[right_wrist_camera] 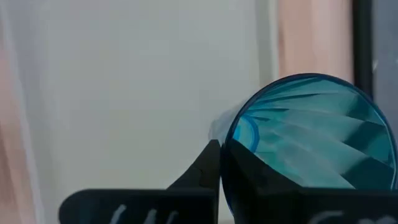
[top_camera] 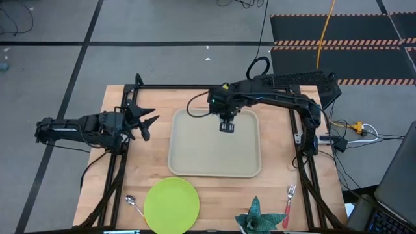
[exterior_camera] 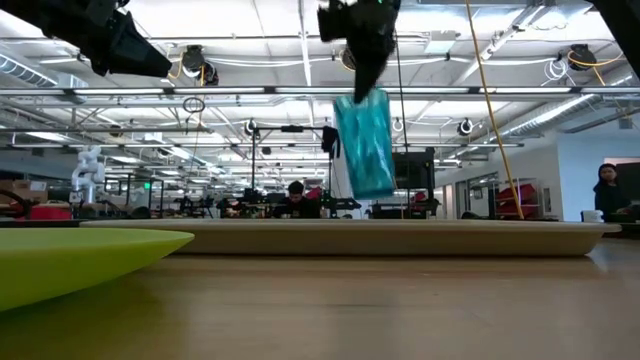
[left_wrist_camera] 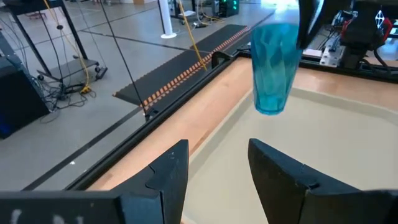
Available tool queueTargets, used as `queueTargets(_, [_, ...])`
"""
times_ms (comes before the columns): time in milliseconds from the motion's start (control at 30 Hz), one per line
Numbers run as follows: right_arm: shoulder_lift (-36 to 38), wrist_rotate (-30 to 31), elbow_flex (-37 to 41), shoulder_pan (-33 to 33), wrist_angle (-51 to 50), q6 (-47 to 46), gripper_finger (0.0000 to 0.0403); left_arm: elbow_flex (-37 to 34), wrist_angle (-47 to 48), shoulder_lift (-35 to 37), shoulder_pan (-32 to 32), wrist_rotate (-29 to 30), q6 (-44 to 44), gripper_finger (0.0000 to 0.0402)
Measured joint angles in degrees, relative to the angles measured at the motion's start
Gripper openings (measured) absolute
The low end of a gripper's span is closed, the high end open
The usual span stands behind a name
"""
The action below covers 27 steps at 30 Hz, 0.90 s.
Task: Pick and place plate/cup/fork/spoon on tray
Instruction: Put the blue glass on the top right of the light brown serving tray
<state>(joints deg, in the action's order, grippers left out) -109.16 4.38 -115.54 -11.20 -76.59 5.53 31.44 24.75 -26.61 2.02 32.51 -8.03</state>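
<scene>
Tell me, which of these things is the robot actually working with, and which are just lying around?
Part of the job:
- cup, held above the tray by the right gripper
- tray
- plate
- fork
- spoon

Just lying about:
- spiky teal leafy object, by the fork

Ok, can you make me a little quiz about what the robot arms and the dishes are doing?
1. True or false: the cup is standing on the tray.
2. Which gripper holds the cup: A the left gripper, B the right gripper?
3. Fill in: the fork lies on the ___, beside the leafy object.

Key
1. False: it hangs above the tray, not touching it.
2. B. The left gripper waits open beside the tray.
3. Table. The plate and spoon lie there too.
</scene>
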Motion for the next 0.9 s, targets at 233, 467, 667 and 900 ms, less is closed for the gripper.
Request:
queueTargets(233, [6.76,1.94,15.61,-0.82,5.97,-6.5,0.0,0.0,0.86,-0.02,0.0,-0.13,-0.66,0.017])
queueTargets(467, [21.26,3.41,31.2,-2.06,15.28,-13.5,0.0,-0.59,0.52,-0.02,0.0,-0.33,-1.44,0.017])
queueTargets(667, [30.11,3.48,41.1,-2.72,21.42,-16.92,0.0,-0.59,-2.42,-0.08,0.0,-0.32,-1.34,0.017])
queueTargets(900, [30.47,3.32,44.4,-2.73,23.19,-16.88,0.0,-0.59,-6.77,-3.17,0.0,-0.98,0.21,0.017])
